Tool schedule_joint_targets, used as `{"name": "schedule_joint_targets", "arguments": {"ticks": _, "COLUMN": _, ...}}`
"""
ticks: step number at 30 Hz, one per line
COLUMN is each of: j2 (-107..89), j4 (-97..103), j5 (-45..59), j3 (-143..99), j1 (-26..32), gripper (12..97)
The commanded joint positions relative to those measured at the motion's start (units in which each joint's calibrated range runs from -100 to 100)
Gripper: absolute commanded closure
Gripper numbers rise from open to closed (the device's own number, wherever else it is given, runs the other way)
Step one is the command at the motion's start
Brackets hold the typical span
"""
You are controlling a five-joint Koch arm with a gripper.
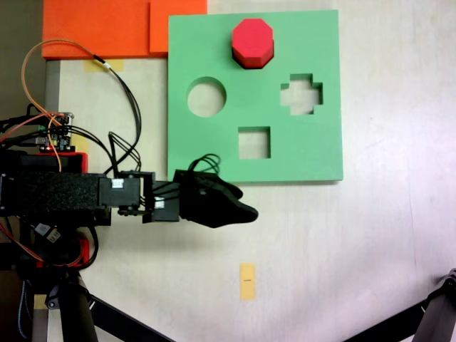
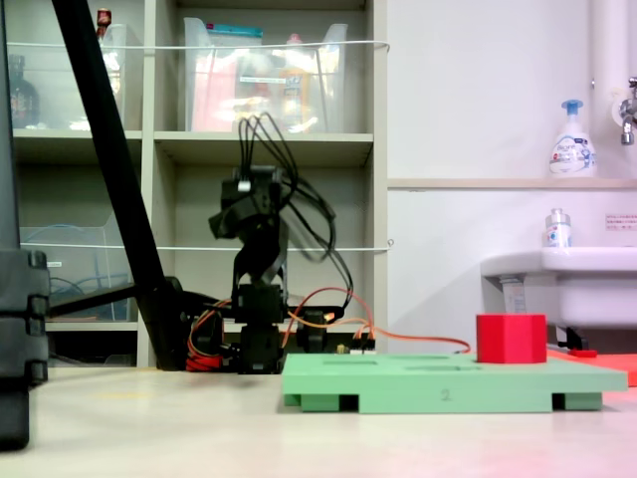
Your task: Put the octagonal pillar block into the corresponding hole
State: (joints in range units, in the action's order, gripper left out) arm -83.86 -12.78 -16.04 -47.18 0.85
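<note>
The octagonal pillar block (image 1: pixel 252 43) stands upright on the green foam board (image 1: pixel 313 153), well apart from the pincer (image 1: pixel 242 211) and across the board from it in the top-down fixed view; the block seems to sit where the corresponding hole would be, though that cutout itself is covered. Between block and pincer lie the round cutout (image 1: pixel 206 97), cross-shaped cutout (image 1: pixel 301 94) and square cutout (image 1: pixel 254 142). The board rests on a pale worktop (image 1: pixel 342 249); shelves (image 2: pixel 259 139) and a sink (image 2: pixel 562 274) stand behind. The pincer holds nothing, hanging just off the board's near edge; whether its jaws are parted I cannot tell.
</note>
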Motion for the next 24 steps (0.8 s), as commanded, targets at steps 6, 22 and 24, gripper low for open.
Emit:
{"name": "schedule_joint_targets", "arguments": {"ticks": 6, "j2": -10.3, "j4": 23.5, "j5": 10.4, "j3": -30.0, "j1": 1.4, "gripper": 59.5}}
{"name": "schedule_joint_targets", "arguments": {"ticks": 22, "j2": -16.1, "j4": 14.8, "j5": 10.4, "j3": -52.8, "j1": 4.5, "gripper": 60.9}}
{"name": "schedule_joint_targets", "arguments": {"ticks": 24, "j2": -16.1, "j4": 14.9, "j5": 10.3, "j3": -52.8, "j1": 4.3, "gripper": 60.5}}
